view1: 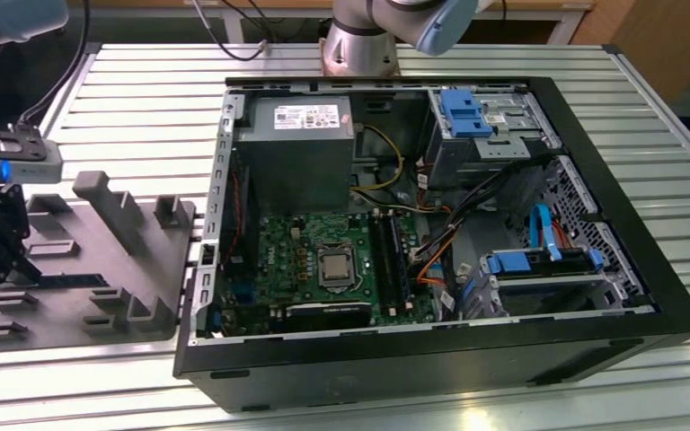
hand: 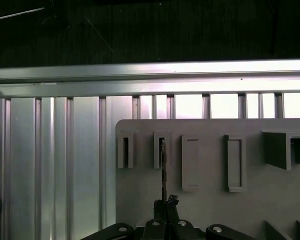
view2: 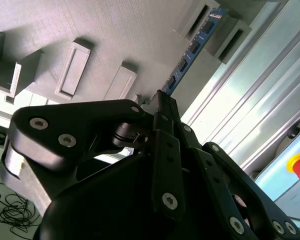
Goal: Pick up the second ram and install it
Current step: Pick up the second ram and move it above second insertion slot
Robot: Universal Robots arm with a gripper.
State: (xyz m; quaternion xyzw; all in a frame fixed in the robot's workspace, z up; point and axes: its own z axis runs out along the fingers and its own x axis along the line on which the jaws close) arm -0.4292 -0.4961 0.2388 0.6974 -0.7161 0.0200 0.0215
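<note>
Grey holder tray [view1: 105, 256] lies beside an open computer case [view1: 417, 370] on slatted table [view1: 141, 99].

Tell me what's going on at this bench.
A single robot arm is working at the grey holder tray, which sits to the exterior view's left of the open computer case. Its gripper looks closed on the middle of the second ram, a thin blue stick held above the tray's slots. The ram is already lifted out, and the black motherboard slots lie well away from it.
</note>
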